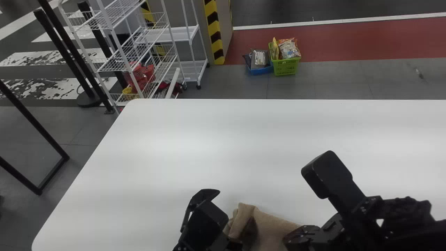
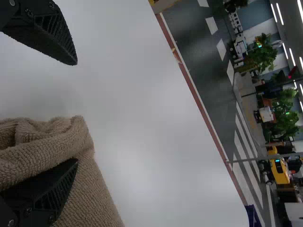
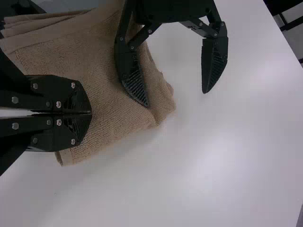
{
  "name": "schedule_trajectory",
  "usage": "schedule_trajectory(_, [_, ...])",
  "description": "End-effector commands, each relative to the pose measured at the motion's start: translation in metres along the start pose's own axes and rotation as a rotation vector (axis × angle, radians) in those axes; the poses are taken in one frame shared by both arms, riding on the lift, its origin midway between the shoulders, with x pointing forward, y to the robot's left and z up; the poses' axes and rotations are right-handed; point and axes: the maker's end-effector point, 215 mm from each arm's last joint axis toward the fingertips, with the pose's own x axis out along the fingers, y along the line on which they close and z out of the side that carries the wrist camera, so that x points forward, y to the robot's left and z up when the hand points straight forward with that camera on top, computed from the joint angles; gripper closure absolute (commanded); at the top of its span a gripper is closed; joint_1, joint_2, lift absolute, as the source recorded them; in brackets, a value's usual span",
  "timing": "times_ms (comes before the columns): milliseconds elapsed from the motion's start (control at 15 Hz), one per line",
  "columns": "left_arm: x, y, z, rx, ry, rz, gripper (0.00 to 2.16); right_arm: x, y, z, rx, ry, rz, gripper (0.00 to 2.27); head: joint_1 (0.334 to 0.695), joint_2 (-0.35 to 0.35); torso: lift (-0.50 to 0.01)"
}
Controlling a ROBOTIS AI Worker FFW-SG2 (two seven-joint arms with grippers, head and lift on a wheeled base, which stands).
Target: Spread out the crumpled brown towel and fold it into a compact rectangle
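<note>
The brown towel [image 1: 275, 227] lies near the head view's bottom edge, partly folded, with layered edges at one end and a loose, rumpled fold at another. We judge the folding well begun but the rectangle still to be squared.

Our left pincer [image 3: 175, 99] stands with its fingers apart, one against the towel beside the rumpled fold, the other out over the white surface [image 1: 209, 139]. Our right pincer [image 3: 91, 113] has its fingers together over the towel; we cannot tell whether they pinch a bit of cloth or merely press on it.

The step, as we read it, is to tidy or turn that fold. We would let the right side act as a light anchor, make sure the left finger has the layers we want and no others, then close and draw low and slowly, so the stack beneath doesn't skid. Before letting go, we should line the edge up with the one below and smooth outward; a hasty pull could reopen the bundle.

The towel's nearer part is cut off in the head view, and our arms cover some of its sides. How many layers there are, how deep the left finger sits among them, and whether the underside is flat, we can't make out.
</note>
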Motion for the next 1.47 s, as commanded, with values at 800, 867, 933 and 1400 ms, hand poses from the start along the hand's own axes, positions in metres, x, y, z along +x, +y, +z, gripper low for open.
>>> schedule_trajectory(800, [0.003, 0.0, -0.003, 0.001, 0.007, -0.006, 0.07, 0.027, -0.049, -0.029, 0.04, 0.117, -0.039, 1.52, 0.695, 0.191, -0.127])
schedule_trajectory(867, [0.002, -0.001, -0.003, -0.001, 0.007, -0.006, 0.07, 0.027, -0.057, -0.028, 0.046, 0.116, -0.043, 1.52, 0.695, 0.185, -0.127])
schedule_trajectory(933, [0.002, -0.001, -0.003, -0.001, 0.006, -0.008, 0.07, 0.026, -0.066, -0.027, 0.051, 0.116, -0.051, 1.52, 0.695, 0.178, -0.127])
schedule_trajectory(1400, [0.002, -0.003, 0.001, 0.0, 0.0, -0.006, 0.07, 0.012, -0.107, -0.004, 0.109, 0.06, -0.073, 1.51, 0.695, 0.106, -0.127])
